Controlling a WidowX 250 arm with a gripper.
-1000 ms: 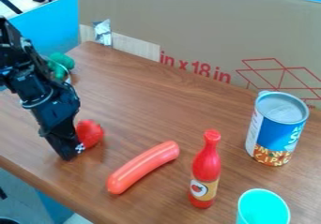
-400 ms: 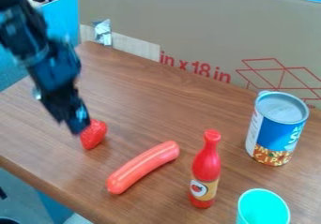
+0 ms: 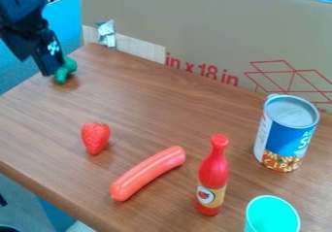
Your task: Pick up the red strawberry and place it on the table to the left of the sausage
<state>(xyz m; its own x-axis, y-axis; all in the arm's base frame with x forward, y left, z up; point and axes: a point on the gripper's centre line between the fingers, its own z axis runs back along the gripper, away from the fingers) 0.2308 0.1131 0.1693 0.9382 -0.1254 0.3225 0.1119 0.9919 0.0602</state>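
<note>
Hand: we see it [image 3: 46, 71] at the left edge of the worktop [image 3: 162, 95], near the far-left corner; we cannot tell whether it is open or closed, or whether it grips anything.
Green toy: it [image 3: 62, 74] lies near that same corner, just beside the hand's tip, on the side toward the cardboard — partly hidden, so we cannot tell if they touch. Its visible part slants from the far edge toward the front.
Strawberry: this red one [image 3: 96, 138] lies nearer the front edge, well apart from the hand, its narrow end toward that edge.
Sausage: we find it [image 3: 148, 173] between the strawberry and the bottle, its long axis slanting away from the front edge, toward the can.
Bottle: the red one [image 3: 212, 177] stands upright just beside the sausage.
Can: it [image 3: 286, 133] stands upright toward the far edge, near the cardboard [image 3: 194, 27].
Cup: the turquoise one [image 3: 272, 216] is on the near right of the worktop, beside the bottle.
Count: we make it one green toy, one strawberry, one sausage, one bottle, one can and one cup — six things in all.
</note>
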